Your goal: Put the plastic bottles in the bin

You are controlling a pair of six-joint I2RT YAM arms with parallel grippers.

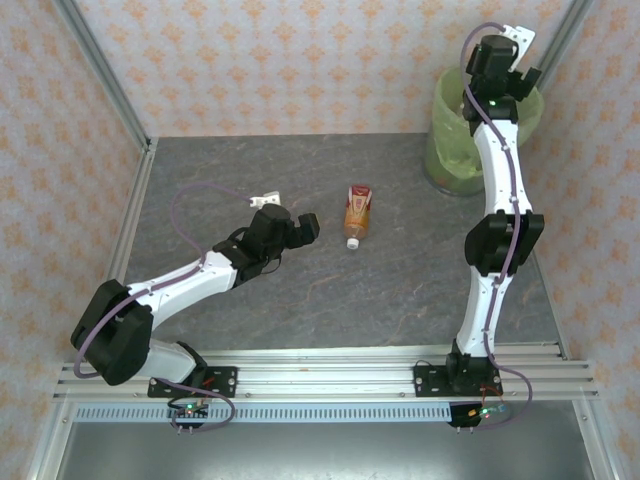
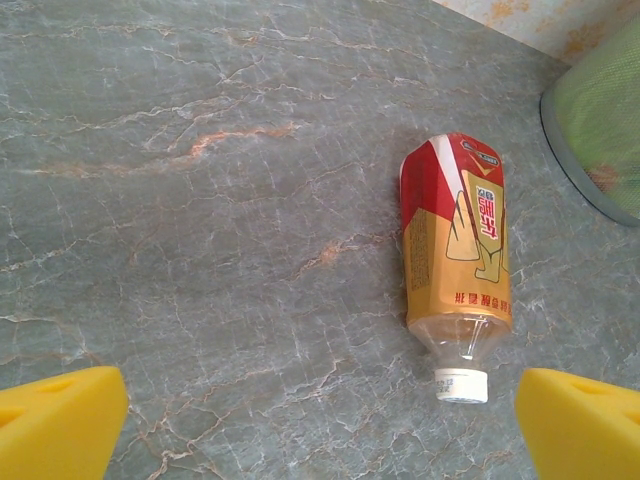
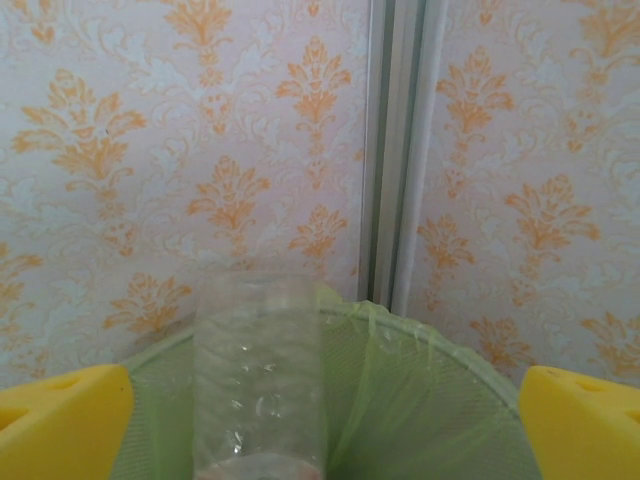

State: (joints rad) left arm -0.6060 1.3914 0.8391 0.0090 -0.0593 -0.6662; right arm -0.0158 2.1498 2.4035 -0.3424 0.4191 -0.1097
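Observation:
One plastic bottle [image 1: 357, 213] with a red and orange label and a white cap lies on its side on the grey table, cap toward the arms. My left gripper [image 1: 305, 228] stands open just left of it. In the left wrist view the bottle [image 2: 457, 250] lies ahead, nearer the right pad [image 2: 585, 425], untouched. My right gripper [image 1: 505, 60] hangs open over the bin [image 1: 450, 165], which is lined with a green bag. In the right wrist view a clear, blurred bottle [image 3: 258, 380] stands upright in the gap between the wide-apart yellow pads, above the bin's rim [image 3: 450, 350], touching neither pad.
Patterned walls close the table at the back and sides. An aluminium post [image 3: 395, 150] stands in the corner right behind the bin. A metal rail [image 1: 320, 365] runs along the near edge at the arm bases. The bin's side [image 2: 600, 120] lies to the far right of the bottle on the table.

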